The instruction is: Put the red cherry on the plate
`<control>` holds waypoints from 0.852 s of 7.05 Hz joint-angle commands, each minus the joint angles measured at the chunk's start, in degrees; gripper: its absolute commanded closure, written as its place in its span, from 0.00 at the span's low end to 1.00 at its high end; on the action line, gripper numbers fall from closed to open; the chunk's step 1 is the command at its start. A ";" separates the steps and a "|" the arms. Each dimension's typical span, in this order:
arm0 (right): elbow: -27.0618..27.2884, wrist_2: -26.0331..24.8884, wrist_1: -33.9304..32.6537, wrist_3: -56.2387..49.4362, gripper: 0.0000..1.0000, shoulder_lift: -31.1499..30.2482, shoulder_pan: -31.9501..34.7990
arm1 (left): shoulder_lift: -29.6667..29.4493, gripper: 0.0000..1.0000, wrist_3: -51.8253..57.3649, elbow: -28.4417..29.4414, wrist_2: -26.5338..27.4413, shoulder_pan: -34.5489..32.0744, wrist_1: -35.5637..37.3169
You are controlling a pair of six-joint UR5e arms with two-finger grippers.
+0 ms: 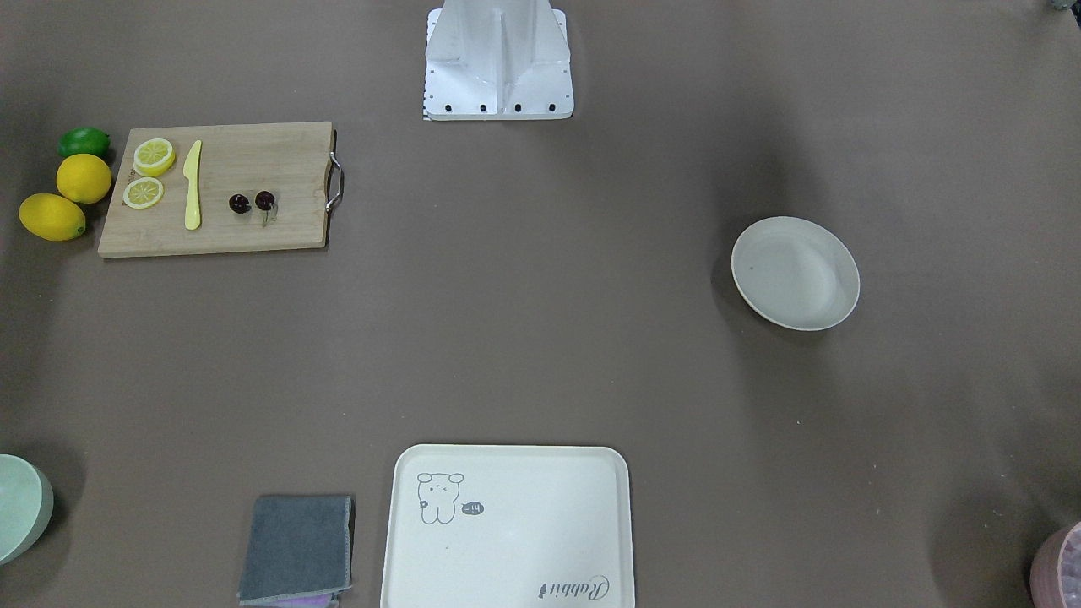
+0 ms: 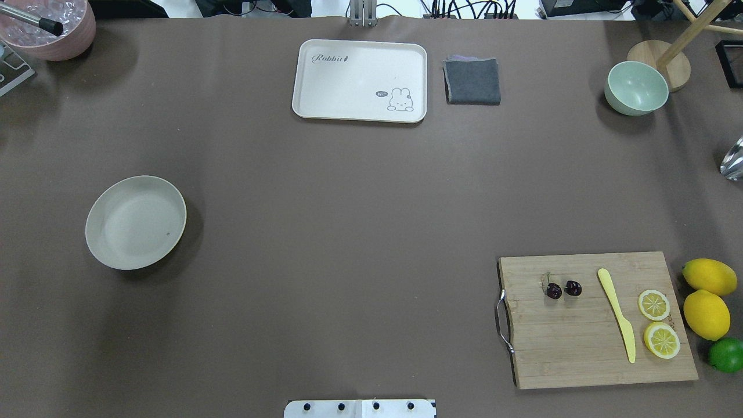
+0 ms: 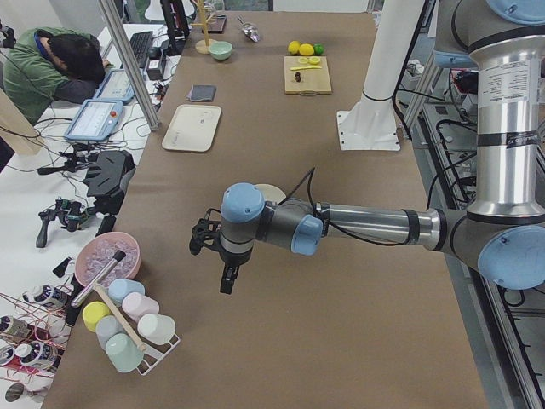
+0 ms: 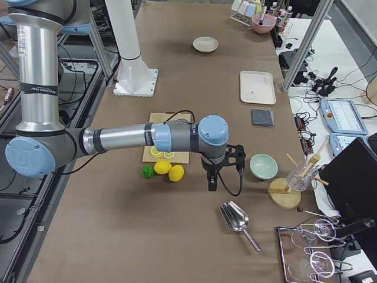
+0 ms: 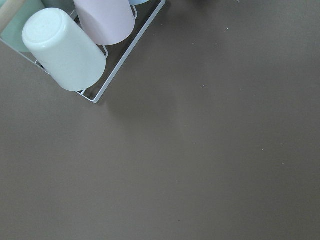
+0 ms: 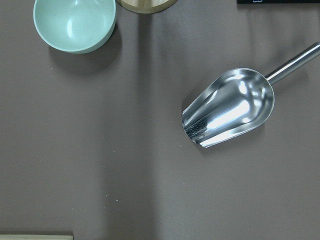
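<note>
The red cherry (image 1: 252, 203) (image 2: 563, 289), a pair of dark glossy fruits with thin stems, lies on a wooden cutting board (image 2: 580, 354) on the robot's right side. The plate (image 1: 795, 272) (image 2: 135, 222), round, off-white and with nothing on it, sits on the robot's left side, far from the board. My left gripper (image 3: 223, 277) hangs over bare table near a cup rack, beyond the plate. My right gripper (image 4: 212, 183) hovers past the lemons, beside a metal scoop. Both show only in side views, so I cannot tell if they are open or shut.
On the board lie a yellow knife (image 2: 617, 313) and two lemon slices (image 2: 654, 305); two lemons (image 2: 706, 313) and a lime (image 2: 727, 354) sit beside it. Far side: rabbit tray (image 2: 360, 80), grey cloth (image 2: 472, 81), green bowl (image 2: 636, 88). Scoop (image 6: 230, 107), cup rack (image 5: 75, 45), a person (image 3: 47, 60) at a desk.
</note>
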 commanded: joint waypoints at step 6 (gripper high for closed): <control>0.32 0.14 0.22 -0.31 0.00 -0.61 0.00 | -0.22 0.02 -0.20 2.68 -0.26 0.17 -4.12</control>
